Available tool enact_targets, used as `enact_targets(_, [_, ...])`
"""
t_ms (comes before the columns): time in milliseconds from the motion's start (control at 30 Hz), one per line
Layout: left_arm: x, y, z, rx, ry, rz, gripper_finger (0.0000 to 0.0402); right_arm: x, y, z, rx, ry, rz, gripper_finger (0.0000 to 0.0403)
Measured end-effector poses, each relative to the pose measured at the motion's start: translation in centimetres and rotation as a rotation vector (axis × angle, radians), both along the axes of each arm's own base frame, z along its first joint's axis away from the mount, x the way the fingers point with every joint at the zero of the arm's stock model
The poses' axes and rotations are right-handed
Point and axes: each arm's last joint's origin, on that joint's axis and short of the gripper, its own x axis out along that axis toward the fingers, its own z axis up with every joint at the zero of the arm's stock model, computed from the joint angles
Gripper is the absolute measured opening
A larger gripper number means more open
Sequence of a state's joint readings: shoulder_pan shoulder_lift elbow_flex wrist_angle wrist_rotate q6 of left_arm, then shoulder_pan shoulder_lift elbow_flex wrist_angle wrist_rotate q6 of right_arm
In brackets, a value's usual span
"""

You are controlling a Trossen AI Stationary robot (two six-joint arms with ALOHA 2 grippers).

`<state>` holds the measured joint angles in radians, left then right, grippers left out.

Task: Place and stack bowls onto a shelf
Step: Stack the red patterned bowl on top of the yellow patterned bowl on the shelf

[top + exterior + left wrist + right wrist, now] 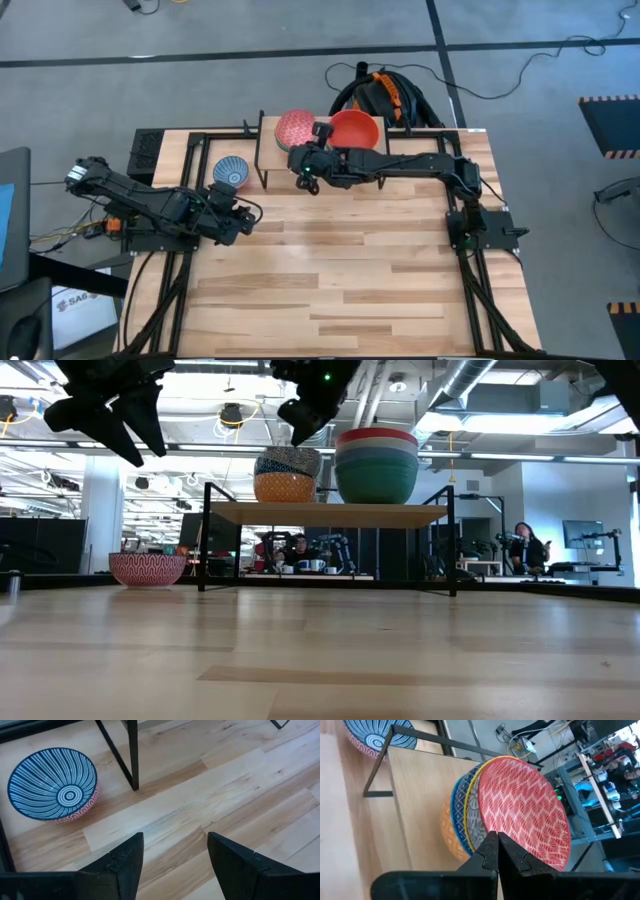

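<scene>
The shelf (330,513) stands at the table's far side. On its left half sits a short stack of patterned bowls (287,473), the top one red-patterned inside (525,810). On its right half is a taller stack of plain bowls (376,465) with a red one on top (353,130). A bowl that is blue-striped inside and pink-patterned outside (52,784) rests on the table left of the shelf. My right gripper (497,852) is shut just above the patterned stack's near rim, with nothing between its fingers. My left gripper (172,865) hangs open above bare table, near the striped bowl.
The shelf's thin black legs (131,755) stand to the right of the striped bowl. A black frame (190,150) borders the tabletop's left side. The wide near half of the wooden tabletop (340,290) holds nothing. People sit at desks far behind the table (525,540).
</scene>
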<state>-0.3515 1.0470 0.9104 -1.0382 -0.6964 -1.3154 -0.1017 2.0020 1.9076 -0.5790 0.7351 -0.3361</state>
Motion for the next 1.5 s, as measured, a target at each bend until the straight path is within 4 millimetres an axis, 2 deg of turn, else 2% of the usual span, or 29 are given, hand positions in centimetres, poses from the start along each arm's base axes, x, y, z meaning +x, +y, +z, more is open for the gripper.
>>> enact_targets(133, [0.0,0.0,0.0,-0.001,0.0,0.002,0.0203,-0.3,0.0,1.0,-0.049,0.008,0.003,0.002])
enact_targets(433, [0.9,1.1,0.5,0.125,-0.033,0.008,0.0203,-0.8,-0.7,6.4,-0.05,-0.148,0.011,0.002])
enact_targets(567, [2.2,2.9,1.4,0.166,-0.081,-0.016,0.0203,-2.2,-1.8,9.7,0.067,-0.251,0.039,0.002])
enact_targets(667, [2.9,5.0,2.5,0.189,-0.143,-0.023,0.0203,-3.7,-4.0,11.2,0.236,-0.32,0.051,0.002])
enact_targets(900, [3.5,12.1,4.7,0.24,-0.322,-0.015,0.0203,-6.3,-9.3,11.0,0.536,-0.329,0.097,0.002])
enact_targets(1067, [4.3,16.3,4.3,0.189,-0.428,-0.066,0.0187,-7.2,-11.4,11.0,0.584,-0.343,0.145,0.002])
enact_targets(1200, [4.3,17.9,4.0,0.168,-0.46,-0.048,0.0166,-7.6,-12.3,11.0,0.606,-0.352,0.153,0.002])
enact_targets(1500, [3.4,19.4,3.6,0.18,-0.42,0.044,0.0141,-8.3,-13.9,10.9,0.629,-0.363,0.174,0.002])
